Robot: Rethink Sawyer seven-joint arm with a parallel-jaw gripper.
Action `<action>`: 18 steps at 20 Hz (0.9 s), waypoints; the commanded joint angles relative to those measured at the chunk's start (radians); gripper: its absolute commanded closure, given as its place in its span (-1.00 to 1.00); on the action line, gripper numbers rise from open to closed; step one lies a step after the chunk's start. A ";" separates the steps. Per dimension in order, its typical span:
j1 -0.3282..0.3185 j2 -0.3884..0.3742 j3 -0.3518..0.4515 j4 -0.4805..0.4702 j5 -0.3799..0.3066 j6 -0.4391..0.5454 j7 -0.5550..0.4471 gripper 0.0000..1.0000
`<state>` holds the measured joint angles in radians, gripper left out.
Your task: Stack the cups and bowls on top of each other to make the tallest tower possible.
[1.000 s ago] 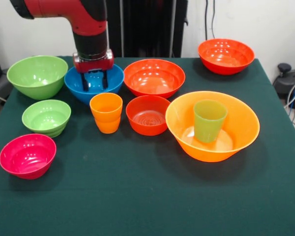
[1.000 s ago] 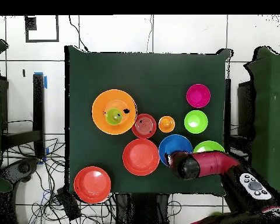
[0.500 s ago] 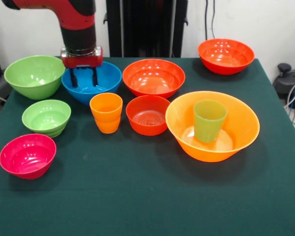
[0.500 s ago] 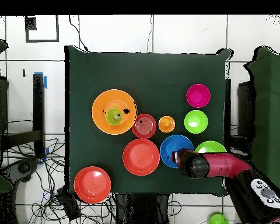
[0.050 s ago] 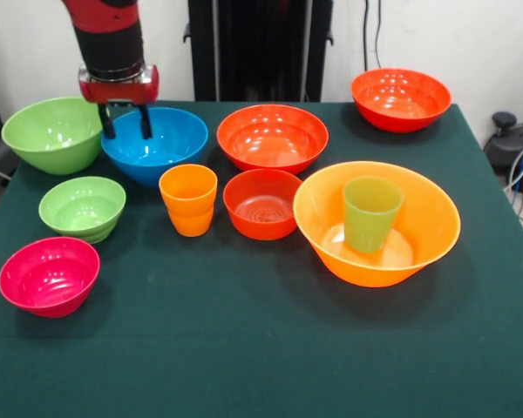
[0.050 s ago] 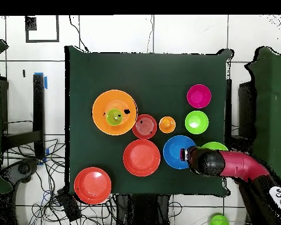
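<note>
Front view: eight bowls [image 5: 153, 143], two cups [image 5: 188, 199].

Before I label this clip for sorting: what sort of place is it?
Likely a robotics lab: a red arm with a pincer over a green-clothed table, loose cables across a tiled floor.

Glossy smooth plastic on all bowls: largest orange bowl [image 5: 379, 225], blue bowl [image 5: 154, 143], pink bowl [image 5: 49, 275], small green bowl [image 5: 82, 207]. Bright highlights and fine rings inside the red-orange bowl [image 5: 273, 137]. Slightly translucent plastic for the green cup [image 5: 370, 212]; opaque, more satin for the orange cup [image 5: 188, 199]. Matt dark green cloth over the table [image 5: 261, 348], a little fuzzy.
</note>
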<state>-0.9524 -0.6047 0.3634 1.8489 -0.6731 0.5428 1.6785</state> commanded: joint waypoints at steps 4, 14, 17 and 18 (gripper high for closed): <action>-0.005 -0.023 0.147 -0.101 0.047 0.187 -0.208 -1.00; -0.008 -0.063 0.181 -0.132 0.047 0.235 -0.208 -1.00; -0.016 -0.070 0.227 -0.184 0.065 0.292 -0.267 -1.00; -0.011 -0.077 0.235 -0.201 0.066 0.323 -0.281 -1.00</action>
<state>-0.9830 -0.6745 0.4747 1.7917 -0.6493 0.6862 1.6785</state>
